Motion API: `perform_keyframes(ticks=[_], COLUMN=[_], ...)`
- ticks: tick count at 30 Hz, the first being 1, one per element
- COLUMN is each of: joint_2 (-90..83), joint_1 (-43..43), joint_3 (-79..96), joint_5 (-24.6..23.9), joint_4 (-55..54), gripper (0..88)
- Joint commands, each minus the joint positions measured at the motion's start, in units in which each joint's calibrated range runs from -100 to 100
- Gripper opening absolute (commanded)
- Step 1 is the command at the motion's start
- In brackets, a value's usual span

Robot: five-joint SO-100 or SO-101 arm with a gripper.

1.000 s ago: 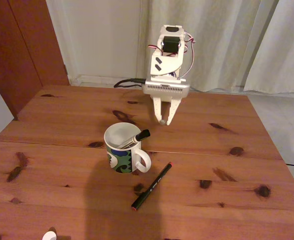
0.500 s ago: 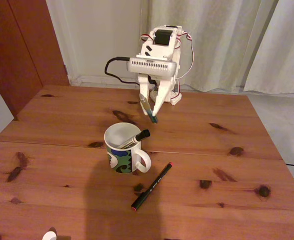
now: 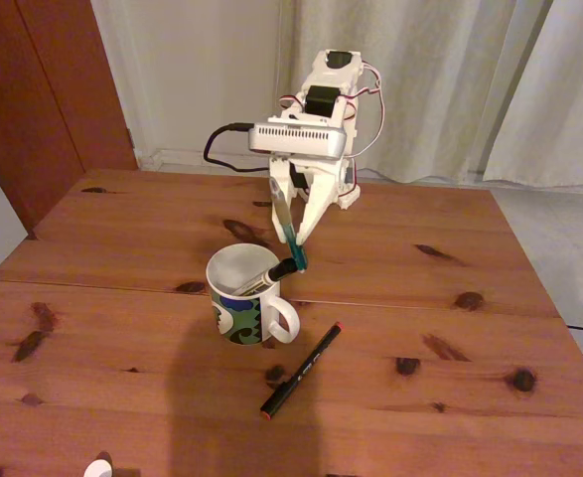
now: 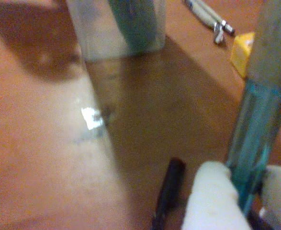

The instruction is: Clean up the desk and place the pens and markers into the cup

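Observation:
On the reddish desk (image 3: 122, 338) stands the white patterned cup (image 3: 233, 310). A white marker leans inside it, its black cap (image 3: 283, 266) poking over the rim. My gripper (image 3: 296, 237) hangs just behind and above the cup, shut on the teal pen (image 3: 293, 243). That pen points down, its tip beside the marker's cap at the rim. A thin black pen with a red tip (image 3: 301, 370) lies on the desk in front of the cup's handle. In the wrist view the teal pen (image 4: 252, 134) runs down the right side, with the black cap (image 4: 171, 184) to its left.
The arm's base stands at the desk's back edge, with curtains behind it. A small white thing (image 3: 97, 467) sits at the desk's front left edge. The wrist view shows a blurred translucent container (image 4: 116, 26), a pale pen (image 4: 207, 14) and a yellow block (image 4: 241, 52).
My gripper swung left from beside the cup's far right, and rose with the teal pen, its tip now at the cup's rim. Cup, marker and black pen stayed put.

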Motion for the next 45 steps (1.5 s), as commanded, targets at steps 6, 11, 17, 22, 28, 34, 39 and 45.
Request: perform_keyframes(ticks=[6, 11, 17, 22, 28, 34, 39, 45], joint_2=[-3.0, -3.0, -2.8, -3.0, -3.0, -3.0, -3.1, -3.0], joint_1=[1.4, 2.5, 4.5, 5.7, 7.2, 8.6, 8.6, 8.6], joint_3=[-0.8, -0.9, -2.3, -1.8, -1.4, 1.1, 2.1, 2.1], joint_5=[-0.3, -0.3, -0.3, -0.3, -0.3, -0.3, -0.3, -0.3], joint_4=[-2.8, -2.8, -2.8, -2.8, -2.8, -2.7, -2.8, -2.8], gripper=[0.8, 0.8, 0.8, 0.8, 0.8, 0.8, 0.8, 1.2])
